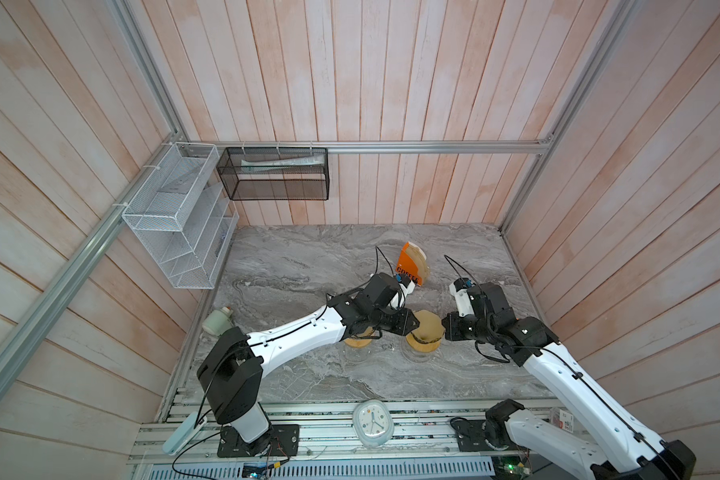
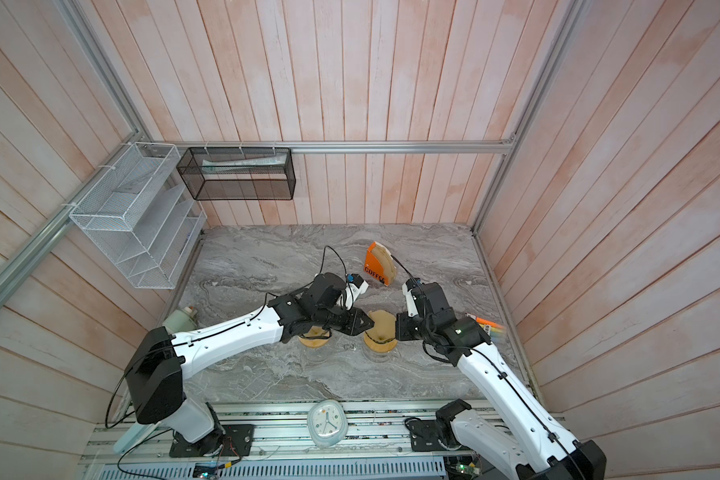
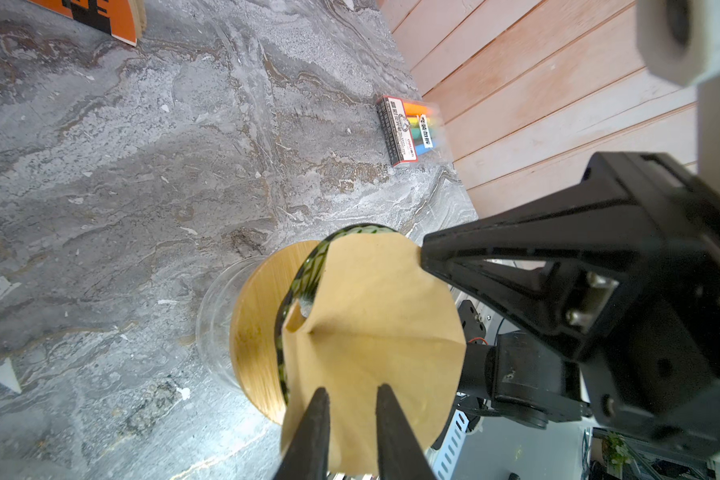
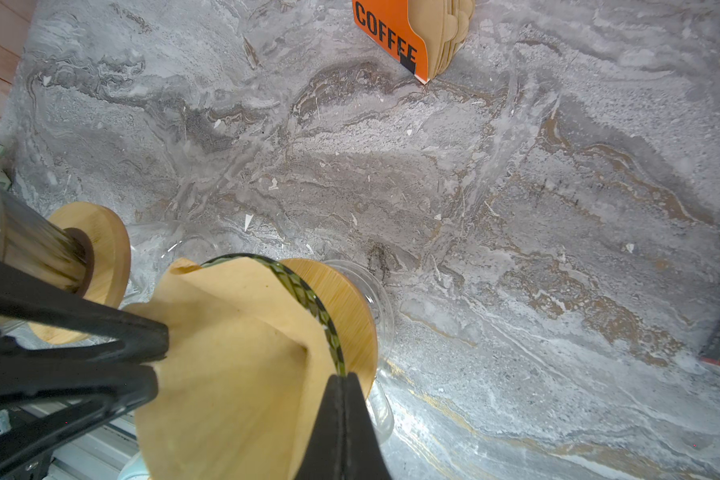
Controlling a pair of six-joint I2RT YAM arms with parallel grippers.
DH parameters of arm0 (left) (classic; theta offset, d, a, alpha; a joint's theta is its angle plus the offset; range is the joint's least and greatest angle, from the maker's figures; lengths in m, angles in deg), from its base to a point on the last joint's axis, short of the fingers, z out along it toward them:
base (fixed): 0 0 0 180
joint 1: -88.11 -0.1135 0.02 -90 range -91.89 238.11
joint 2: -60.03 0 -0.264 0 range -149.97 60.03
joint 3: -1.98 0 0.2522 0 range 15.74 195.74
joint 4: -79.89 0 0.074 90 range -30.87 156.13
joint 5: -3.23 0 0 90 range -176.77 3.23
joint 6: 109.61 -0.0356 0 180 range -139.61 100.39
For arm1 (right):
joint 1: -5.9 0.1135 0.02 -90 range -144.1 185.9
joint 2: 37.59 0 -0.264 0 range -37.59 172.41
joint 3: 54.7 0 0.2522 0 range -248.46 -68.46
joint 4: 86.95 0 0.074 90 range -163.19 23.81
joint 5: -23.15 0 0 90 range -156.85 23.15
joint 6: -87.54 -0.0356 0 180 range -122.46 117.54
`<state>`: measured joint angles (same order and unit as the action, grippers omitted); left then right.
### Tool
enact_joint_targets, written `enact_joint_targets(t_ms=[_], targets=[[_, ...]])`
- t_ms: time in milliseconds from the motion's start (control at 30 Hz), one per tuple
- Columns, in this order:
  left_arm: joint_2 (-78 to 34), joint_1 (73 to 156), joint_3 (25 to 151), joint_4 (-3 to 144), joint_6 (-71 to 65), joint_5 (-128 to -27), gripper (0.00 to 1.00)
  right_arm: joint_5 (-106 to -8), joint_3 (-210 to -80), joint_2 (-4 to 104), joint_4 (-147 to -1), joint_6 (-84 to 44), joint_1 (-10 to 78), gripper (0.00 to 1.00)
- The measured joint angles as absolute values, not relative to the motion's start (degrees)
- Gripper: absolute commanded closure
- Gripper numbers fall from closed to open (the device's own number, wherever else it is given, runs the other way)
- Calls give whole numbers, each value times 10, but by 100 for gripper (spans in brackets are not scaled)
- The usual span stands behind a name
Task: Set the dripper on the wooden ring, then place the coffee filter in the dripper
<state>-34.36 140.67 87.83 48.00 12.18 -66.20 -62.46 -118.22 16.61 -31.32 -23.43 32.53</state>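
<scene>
From where I stand, the coffee filter [image 3: 375, 324], a brown paper cone, sits in the mouth of the green glass dripper [image 3: 304, 270]. The dripper rests by its wooden collar [image 3: 254, 328] on a clear carafe [image 3: 213, 316] near the middle of the marble table [image 4: 516, 187]. One flap of paper stands proud of the rim, so to my eye the filter is in but not fully bedded. The left gripper [image 3: 352, 390] has its jaws a little apart, straddling the paper's near edge rather than pinching it. The right gripper [image 4: 341, 379] has its jaws pressed together, with the tip at the dripper's rim just where the paper ends. Whether a sliver of paper is caught between them I can't tell. The filter must weigh next to nothing, and it looks limp and easy to crease or tear. I'd take it only by the upper rim, lightly, and nudge its walls out against the glass. The dripper looks top-heavy on that carafe, and both are glass, so a sideways push seems the main risk.
</scene>
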Motion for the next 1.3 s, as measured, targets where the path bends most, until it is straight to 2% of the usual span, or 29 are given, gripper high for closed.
enact_joint_targets(t_ms=[1300], targets=[[-344, 1407, 882, 482, 126, -661, 76, -623, -1205, 166, -310, -234, 325, 100]])
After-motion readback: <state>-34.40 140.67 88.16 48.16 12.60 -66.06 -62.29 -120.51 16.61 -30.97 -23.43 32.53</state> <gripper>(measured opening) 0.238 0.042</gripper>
